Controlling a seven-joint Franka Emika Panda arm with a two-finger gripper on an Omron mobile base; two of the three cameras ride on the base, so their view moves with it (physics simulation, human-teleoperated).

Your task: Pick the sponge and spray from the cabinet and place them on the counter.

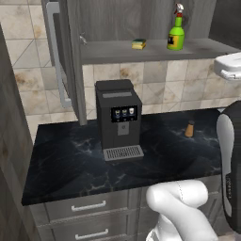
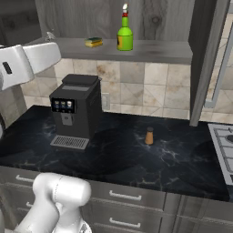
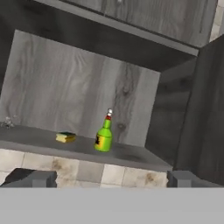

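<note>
Hand view: end effector (image 3: 109,178) wide apart, fingertips (image 3: 30,178) cropped below spray (image 3: 104,136).

Dim, even light; soft, low-resolution render

The left base view looks forward and down from behind the arm's left, taking in the counter (image 1: 70,164), the coffee machine (image 1: 118,115) and the open cabinet (image 1: 141,49) above. The right base view covers that same stretch from the other side, so the machine (image 2: 75,107) sits left of centre with a stove (image 2: 223,143) at the right edge. The hand view looks from further back and lower, tilted, up into the cabinet (image 3: 87,92), with spray (image 3: 104,135) and sponge (image 3: 65,137) small on its shelf.
</note>
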